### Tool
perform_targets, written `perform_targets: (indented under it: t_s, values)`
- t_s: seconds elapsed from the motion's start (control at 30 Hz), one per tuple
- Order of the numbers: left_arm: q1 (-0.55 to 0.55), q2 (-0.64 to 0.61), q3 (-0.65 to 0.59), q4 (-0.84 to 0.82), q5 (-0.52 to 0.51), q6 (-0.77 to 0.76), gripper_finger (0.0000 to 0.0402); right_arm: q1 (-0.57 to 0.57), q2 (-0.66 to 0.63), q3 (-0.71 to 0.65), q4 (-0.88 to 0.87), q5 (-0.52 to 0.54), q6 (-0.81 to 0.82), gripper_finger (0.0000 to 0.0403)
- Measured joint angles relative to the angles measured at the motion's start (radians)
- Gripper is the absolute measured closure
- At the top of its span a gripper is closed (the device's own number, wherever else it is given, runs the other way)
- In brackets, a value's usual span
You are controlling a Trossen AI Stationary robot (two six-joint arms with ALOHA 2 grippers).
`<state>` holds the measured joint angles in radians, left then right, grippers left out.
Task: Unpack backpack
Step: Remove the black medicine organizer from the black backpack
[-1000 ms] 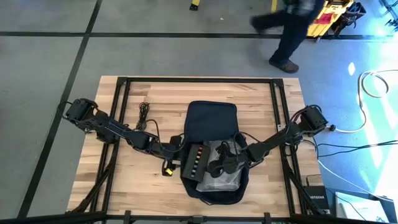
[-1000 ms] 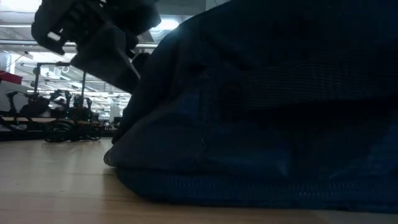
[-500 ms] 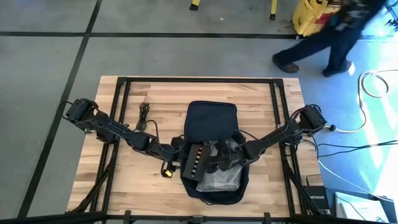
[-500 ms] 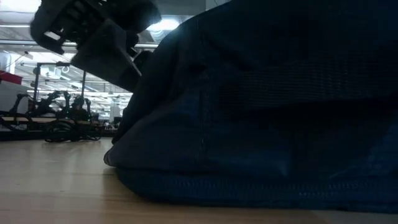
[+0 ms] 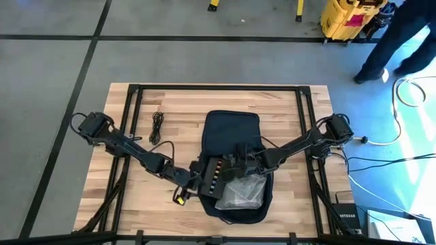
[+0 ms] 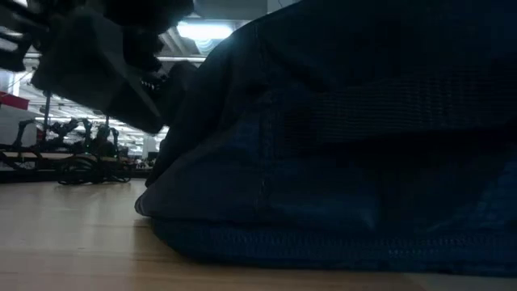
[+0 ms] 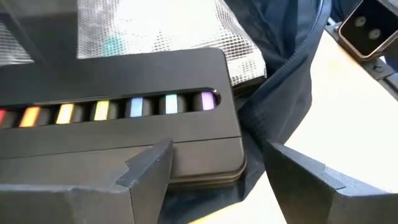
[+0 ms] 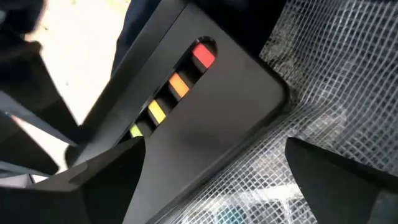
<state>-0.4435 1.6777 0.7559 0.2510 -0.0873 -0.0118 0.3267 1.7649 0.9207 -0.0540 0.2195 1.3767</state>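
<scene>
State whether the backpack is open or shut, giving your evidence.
Open: the backpack shows a black case and mesh pouch in its mouth.

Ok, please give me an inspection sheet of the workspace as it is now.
Surface: wooden table, bare planks around the bag.
Job's things: backpack lies open; flat black case with coloured window and mesh pouch at its opening.
Clutter: black box at the table's right front corner, coiled cable.
Grippers: left end effector straddles the case edge; right end effector open over case and pouch.
Cables: coiled black cable on table; white cable on floor.
Surroundings: person walking, yellow cart.
</scene>
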Motion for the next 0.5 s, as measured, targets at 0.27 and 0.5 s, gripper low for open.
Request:
perform_targets:
  t_s: [0.27,0.5]
  values:
    - [0.0,0.024,0.003,0.005,-0.021,-0.025,0.0165,0.001,0.0,0.0,0.003,-0.014,-0.022,0.0032]
    - [0.0,0.023,-0.022,-0.017,-0.065,-0.04,0.0165,0.028,0.0,0.0,0.0,-0.036,-0.041,0.0032]
